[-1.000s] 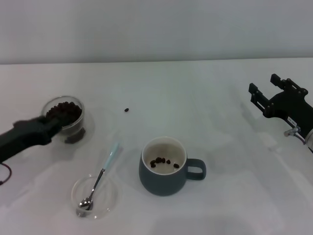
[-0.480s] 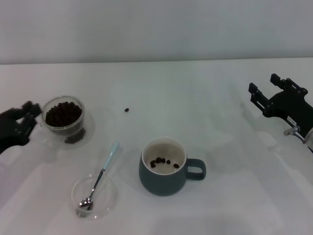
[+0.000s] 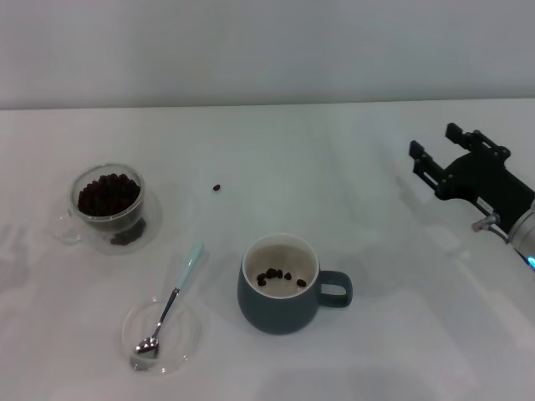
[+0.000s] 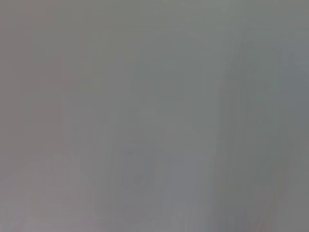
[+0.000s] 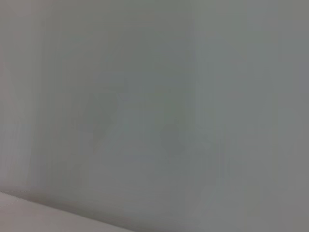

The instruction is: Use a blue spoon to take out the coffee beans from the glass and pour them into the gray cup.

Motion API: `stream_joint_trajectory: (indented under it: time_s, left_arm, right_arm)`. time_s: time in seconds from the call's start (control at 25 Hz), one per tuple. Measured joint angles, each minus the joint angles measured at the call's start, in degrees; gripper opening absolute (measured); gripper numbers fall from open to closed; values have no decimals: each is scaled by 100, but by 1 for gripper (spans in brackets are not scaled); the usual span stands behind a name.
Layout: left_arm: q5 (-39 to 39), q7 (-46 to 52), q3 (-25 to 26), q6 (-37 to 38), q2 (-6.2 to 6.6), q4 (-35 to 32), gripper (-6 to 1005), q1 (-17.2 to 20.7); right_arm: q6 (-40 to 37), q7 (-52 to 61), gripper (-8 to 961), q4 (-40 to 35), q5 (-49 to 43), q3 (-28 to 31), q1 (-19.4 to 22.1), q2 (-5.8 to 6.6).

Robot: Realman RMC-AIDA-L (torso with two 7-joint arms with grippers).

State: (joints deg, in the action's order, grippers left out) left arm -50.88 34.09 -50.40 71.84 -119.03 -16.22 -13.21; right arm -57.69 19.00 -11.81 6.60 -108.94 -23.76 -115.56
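Scanning leftward first, I see the glass (image 3: 108, 206) heaped with coffee beans (image 3: 107, 195); the blue spoon (image 3: 171, 303) rests in a clear dish (image 3: 191, 338). Its thin handle could slip from my grasp. The gray cup (image 3: 282, 285) sits centre. My right tool (image 3: 445, 155) hovers spread, far right; my left is out of sight.

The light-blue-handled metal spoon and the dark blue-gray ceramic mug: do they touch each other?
Apart. The head view shows the light-blue-handled metal spoon resting with its bowl in a shallow clear glass dish, with bare white table between its handle and the dark blue-gray ceramic mug.
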Motion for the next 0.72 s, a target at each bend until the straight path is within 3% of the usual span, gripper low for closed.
stream_joint_trajectory:
  time_s: [0.28, 0.72]
  left_arm:
    - [1027, -549, 4, 4, -5, 360, 175, 113]
    - [2609, -1979, 4, -74, -10, 1118, 175, -333]
  right_arm:
    - [-493, -39, 664, -225, 0, -199, 51, 5]
    - [-999, -176, 664, -243, 35, -178, 16, 7]
